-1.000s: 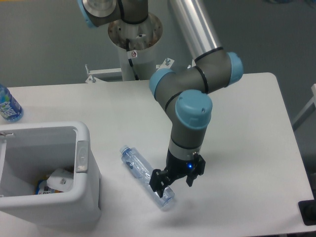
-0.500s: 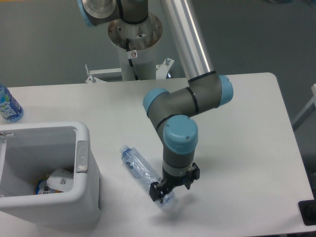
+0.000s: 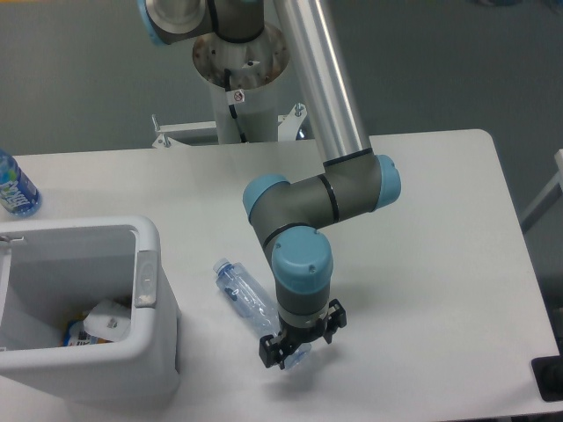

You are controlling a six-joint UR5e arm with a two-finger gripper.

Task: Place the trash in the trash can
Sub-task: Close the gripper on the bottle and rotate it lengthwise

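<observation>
The clear bluish crinkled bottle lies on the white table, slanting from upper left to lower right, just right of the trash can. My gripper points down over the bottle's lower right end, with its jaws open and astride that end, which it partly hides. The white trash can with a grey tab stands at the front left. A flat white packet lies inside it on the bottom.
A bottle with a blue label stands at the table's far left edge. The robot's base column rises behind the table. A black object sits at the front right corner. Another small printed item lies in the bin.
The arm has swung left and lowered. The gripper moved almost straight down over the bottle's lower end, closer to the table. The bottle has not moved.
</observation>
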